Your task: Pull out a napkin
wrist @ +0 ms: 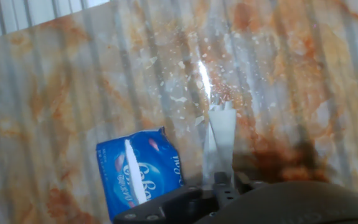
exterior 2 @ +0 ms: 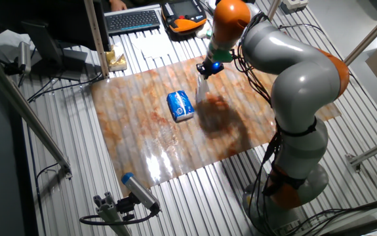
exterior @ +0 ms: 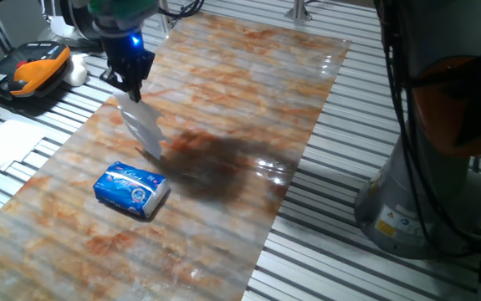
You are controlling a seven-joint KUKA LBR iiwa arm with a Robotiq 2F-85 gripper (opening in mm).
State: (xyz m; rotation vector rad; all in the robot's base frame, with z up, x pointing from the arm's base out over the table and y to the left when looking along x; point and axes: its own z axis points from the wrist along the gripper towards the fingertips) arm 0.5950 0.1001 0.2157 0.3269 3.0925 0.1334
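My gripper [exterior: 131, 92] is shut on a white napkin [exterior: 144, 127] that hangs down from the fingertips, clear of the packet. The napkin also shows in the other fixed view [exterior 2: 201, 90] below the gripper [exterior 2: 204, 73], and in the hand view [wrist: 222, 134] as a narrow white strip running out from the fingers [wrist: 219, 180]. The blue-and-white tissue packet [exterior: 131, 189] lies on the marbled board, below and left of the napkin. It shows in the other fixed view [exterior 2: 180, 105] and the hand view [wrist: 138, 171], with a white slit along its top.
The marbled board [exterior: 240, 100] lies on a slatted metal table. White paper sheets [exterior: 2, 140], an orange-and-black device [exterior: 27, 67] and a keyboard [exterior 2: 134, 19] sit past the board's edge. The robot base [exterior: 441, 167] stands at the right. A blue-tipped camera is mounted on a post near the front.
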